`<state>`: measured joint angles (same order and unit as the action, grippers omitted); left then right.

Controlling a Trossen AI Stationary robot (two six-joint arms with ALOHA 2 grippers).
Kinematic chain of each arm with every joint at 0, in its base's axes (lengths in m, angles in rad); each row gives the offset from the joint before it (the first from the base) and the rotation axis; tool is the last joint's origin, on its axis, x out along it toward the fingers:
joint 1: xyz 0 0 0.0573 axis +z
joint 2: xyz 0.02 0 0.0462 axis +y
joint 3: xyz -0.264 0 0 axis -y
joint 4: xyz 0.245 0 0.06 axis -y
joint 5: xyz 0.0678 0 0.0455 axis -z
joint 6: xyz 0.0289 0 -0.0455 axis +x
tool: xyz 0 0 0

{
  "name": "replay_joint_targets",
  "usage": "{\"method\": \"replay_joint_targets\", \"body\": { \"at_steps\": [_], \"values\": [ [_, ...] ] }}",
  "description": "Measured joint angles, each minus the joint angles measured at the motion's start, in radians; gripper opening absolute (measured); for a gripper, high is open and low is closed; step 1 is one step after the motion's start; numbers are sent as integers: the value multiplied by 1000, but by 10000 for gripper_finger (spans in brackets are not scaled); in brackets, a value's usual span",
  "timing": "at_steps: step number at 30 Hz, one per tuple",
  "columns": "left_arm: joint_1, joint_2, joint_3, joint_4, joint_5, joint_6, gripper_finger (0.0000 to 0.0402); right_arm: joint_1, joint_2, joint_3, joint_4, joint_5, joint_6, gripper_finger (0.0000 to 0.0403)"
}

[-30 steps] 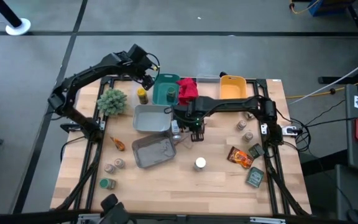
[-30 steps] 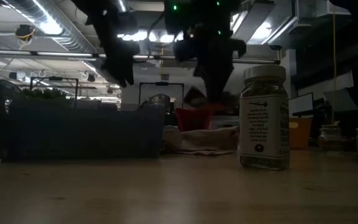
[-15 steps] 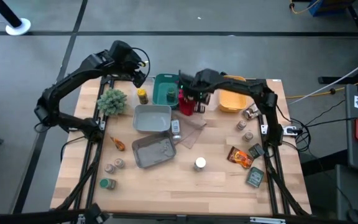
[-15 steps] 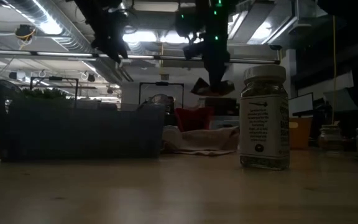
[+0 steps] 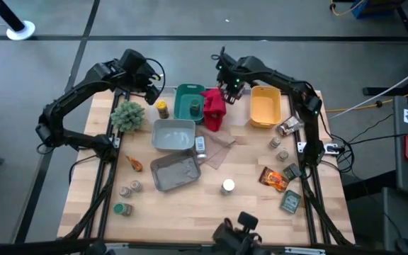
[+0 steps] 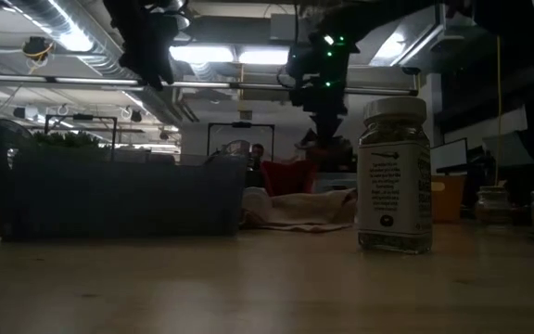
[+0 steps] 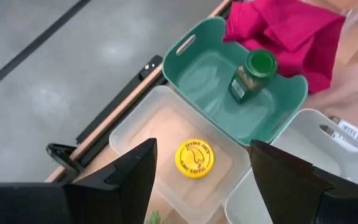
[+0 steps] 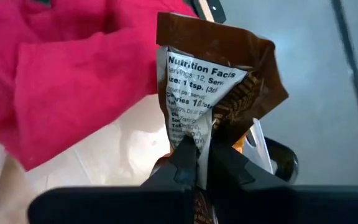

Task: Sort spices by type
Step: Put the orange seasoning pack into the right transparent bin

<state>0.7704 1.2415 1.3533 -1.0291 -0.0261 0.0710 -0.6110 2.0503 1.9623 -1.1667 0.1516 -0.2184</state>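
Overhead and wrist views of a wooden table point(image 5: 190, 205) crowded at its far edge. The right gripper point(image 8: 196, 163) hangs above the far side, between the red cloth point(image 5: 214, 108) and the yellow bin point(image 5: 264, 110), its fingers pinched together on a brown packet point(image 8: 219, 93) — the nutrition label faces the wrist camera. The left gripper point(image 7: 197, 180) hovers over the far left corner with its fingers spread apart, above a clear tray holding a yellow-lidded jar point(image 7: 194, 157); the teal bin point(image 7: 210, 74) beside it holds a green-lidded jar point(image 7: 252, 73). Two grey bins point(image 5: 173, 134) fill the table's middle, with the small green plant point(image 5: 127, 115) to their left. A white-lidded jar point(image 5: 228, 186) stands alone on open wood near the front edge. More jars point(image 5: 280, 149) and flat packets point(image 5: 273, 178) lie along the right side; three jars point(image 5: 129, 188) sit at front left. The low view looks across the tabletop into a dim room with ceiling lights.
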Motion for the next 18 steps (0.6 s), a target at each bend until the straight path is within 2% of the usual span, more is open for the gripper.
{"method": "replay_joint_targets", "body": {
  "at_steps": [5, 18],
  "values": [
    [-24, 0, 0, -37, 0, 2, 241, -35, 2, -64, 59, -55, 5, 28],
    [-115, 0, 0, -122, 0, -8, 241, -38, 4, -231, 244, -55, 4, 31]
  ]
}}
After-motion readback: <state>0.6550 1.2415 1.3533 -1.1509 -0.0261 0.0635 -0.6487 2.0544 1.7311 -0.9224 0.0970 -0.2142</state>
